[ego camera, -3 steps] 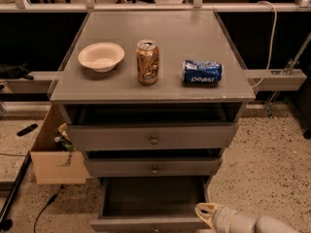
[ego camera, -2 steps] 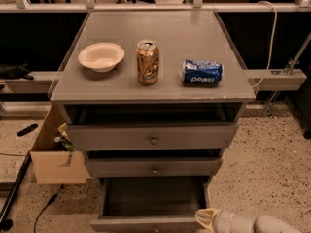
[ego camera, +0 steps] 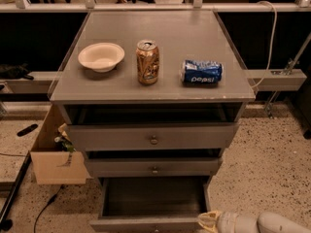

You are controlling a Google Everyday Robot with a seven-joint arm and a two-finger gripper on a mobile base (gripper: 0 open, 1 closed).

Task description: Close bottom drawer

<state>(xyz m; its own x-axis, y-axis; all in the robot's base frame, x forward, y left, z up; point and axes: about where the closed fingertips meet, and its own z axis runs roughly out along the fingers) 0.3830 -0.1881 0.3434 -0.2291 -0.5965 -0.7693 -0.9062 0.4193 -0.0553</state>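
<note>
The bottom drawer (ego camera: 146,223) of the grey cabinet is pulled out, its dark box interior showing and its slim grey front at the lower frame edge. Its knob is cut off by the frame edge. My gripper (ego camera: 208,221), with yellowish fingertips on a white arm, sits at the lower right, touching or just beside the right end of the drawer front. Above it are the slim middle drawer (ego camera: 154,167) and the taller top drawer (ego camera: 153,138), both with round knobs.
On the cabinet top (ego camera: 121,89) are a white bowl (ego camera: 100,56), an upright gold can (ego camera: 147,61) and a blue Pepsi can (ego camera: 202,72) on its side. A cardboard box (ego camera: 53,154) stands left of the cabinet. Speckled floor (ego camera: 262,169) lies to the right.
My gripper has shifted slightly down along the right end of the bottom drawer front. The drawer's position looks about the same.
</note>
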